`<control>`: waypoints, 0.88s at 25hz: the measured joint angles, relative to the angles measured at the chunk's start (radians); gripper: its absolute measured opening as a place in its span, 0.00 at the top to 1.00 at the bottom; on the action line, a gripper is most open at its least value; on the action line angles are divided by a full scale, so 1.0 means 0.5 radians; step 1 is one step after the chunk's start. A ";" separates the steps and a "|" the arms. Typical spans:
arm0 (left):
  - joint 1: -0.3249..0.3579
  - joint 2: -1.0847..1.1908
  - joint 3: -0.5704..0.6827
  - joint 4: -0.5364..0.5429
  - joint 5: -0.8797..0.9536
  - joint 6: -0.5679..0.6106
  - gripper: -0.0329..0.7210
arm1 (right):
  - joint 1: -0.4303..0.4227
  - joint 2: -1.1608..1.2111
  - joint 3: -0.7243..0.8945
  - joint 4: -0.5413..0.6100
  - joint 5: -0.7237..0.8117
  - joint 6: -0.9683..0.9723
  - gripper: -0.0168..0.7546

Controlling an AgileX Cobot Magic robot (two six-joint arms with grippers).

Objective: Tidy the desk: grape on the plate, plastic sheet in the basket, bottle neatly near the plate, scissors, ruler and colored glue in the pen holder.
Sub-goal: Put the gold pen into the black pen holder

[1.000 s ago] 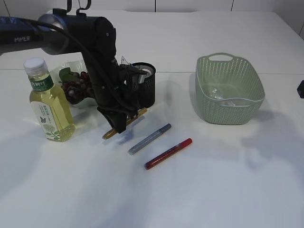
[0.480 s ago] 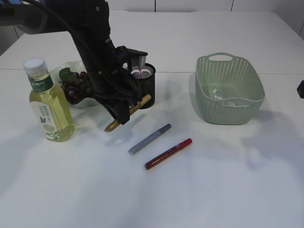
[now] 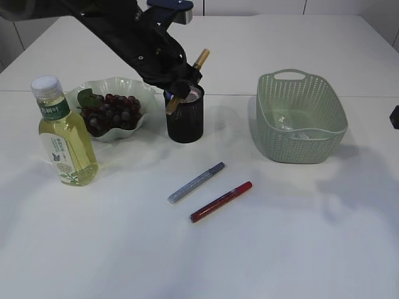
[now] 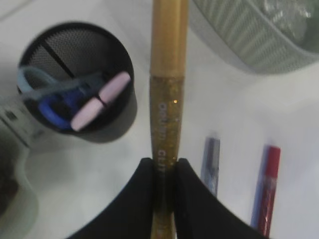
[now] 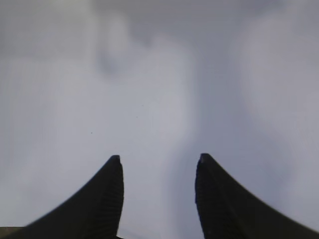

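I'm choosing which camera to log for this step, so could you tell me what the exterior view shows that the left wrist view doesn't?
Only the exterior view shows the bottle and the full plate of grapes. The left wrist view more clearly shows the scissors and a pink-capped item inside the pen holder. Both show the left gripper shut on the gold glitter glue, the basket, and the blue and red glue pens.

Bright, even light leaves soft shadows beside the basket point(image 3: 301, 118), whose weave stays sharp in the exterior view, while both wrist views are blurred and hazy.
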 joint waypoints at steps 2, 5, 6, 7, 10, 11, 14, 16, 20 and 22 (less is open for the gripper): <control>0.014 0.000 0.005 0.000 -0.144 -0.035 0.87 | 0.000 0.000 0.000 0.000 0.000 0.000 0.49; 0.031 0.000 0.009 0.000 -0.368 -0.110 0.87 | 0.000 0.000 0.000 0.000 0.000 0.000 0.49; 0.038 0.000 0.009 0.000 -0.430 -0.124 0.87 | 0.000 0.000 0.000 0.000 0.000 0.000 0.49; 0.043 0.000 0.009 0.000 -0.501 -0.134 0.87 | 0.000 0.000 0.000 0.000 0.000 0.000 0.49; 0.044 0.000 0.050 0.000 -0.724 -0.149 0.87 | 0.000 0.000 0.000 0.000 0.000 0.000 0.49; 0.044 0.000 0.081 0.000 -0.811 -0.154 0.87 | 0.000 0.000 0.000 0.000 0.000 0.000 0.49; 0.044 0.000 0.215 0.000 -1.086 -0.159 0.87 | 0.000 0.000 0.000 0.000 0.000 0.000 0.49; 0.044 0.000 0.322 -0.009 -1.300 -0.161 0.87 | 0.000 0.000 0.000 0.000 0.000 0.000 0.49; 0.044 0.000 0.556 -0.037 -1.831 -0.163 0.87 | 0.000 0.000 0.000 0.000 0.000 0.000 0.49; 0.044 0.000 0.658 -0.056 -2.089 -0.163 0.87 | 0.000 0.000 0.000 0.000 0.000 0.000 0.49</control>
